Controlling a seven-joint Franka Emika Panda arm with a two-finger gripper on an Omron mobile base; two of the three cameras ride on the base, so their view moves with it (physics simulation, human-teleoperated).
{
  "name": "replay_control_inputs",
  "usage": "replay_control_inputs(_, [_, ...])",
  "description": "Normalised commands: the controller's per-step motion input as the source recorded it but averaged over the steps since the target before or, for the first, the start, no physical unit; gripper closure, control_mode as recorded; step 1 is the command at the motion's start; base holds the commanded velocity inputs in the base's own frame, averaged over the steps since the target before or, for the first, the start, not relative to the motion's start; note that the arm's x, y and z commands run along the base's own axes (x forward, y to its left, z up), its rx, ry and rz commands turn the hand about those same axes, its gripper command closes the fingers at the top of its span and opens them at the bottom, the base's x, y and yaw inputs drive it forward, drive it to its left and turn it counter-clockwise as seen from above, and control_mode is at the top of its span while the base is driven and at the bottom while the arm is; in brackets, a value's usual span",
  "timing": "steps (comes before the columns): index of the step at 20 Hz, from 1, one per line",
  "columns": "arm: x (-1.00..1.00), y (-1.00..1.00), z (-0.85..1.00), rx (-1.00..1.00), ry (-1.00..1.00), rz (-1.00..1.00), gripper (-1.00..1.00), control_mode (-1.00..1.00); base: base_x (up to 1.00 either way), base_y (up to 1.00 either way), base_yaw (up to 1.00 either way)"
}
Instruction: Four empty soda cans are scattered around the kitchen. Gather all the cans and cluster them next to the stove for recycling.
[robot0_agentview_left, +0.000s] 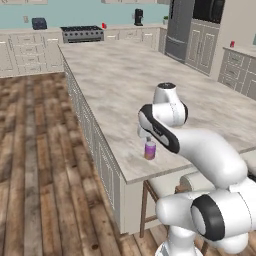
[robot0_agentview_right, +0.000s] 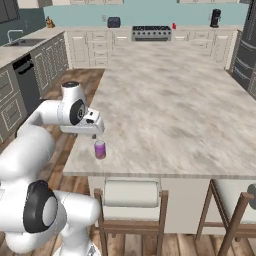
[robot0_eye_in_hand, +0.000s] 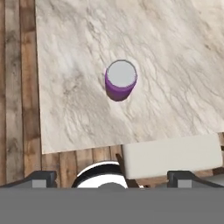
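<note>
Purple can (robot0_eye_in_hand: 120, 80) upright near island counter (robot0_agentview_left: 115, 80) corner | gripper (robot0_eye_in_hand: 112, 177) hovers above the counter, off to one side of the can, jaws spread wide, likely lining up a top-down grab

Purple can (robot0_eye_in_hand: 120, 80) upright near island counter (robot0_eye_in_hand: 175, 52) corner.
</note>
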Motion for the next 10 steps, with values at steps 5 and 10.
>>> replay_control_inputs(5, [0.11, 0.00, -0.17, 0.00, 0.06, -0.01, -1.00, -1.00, 0.00, 0.00, 0.00])
replay_control_inputs(10, [0.09, 0.00, -0.22, 0.00, 0.00, 0.00, -1.00, -1.00, 0.00, 0.00, 0.00])
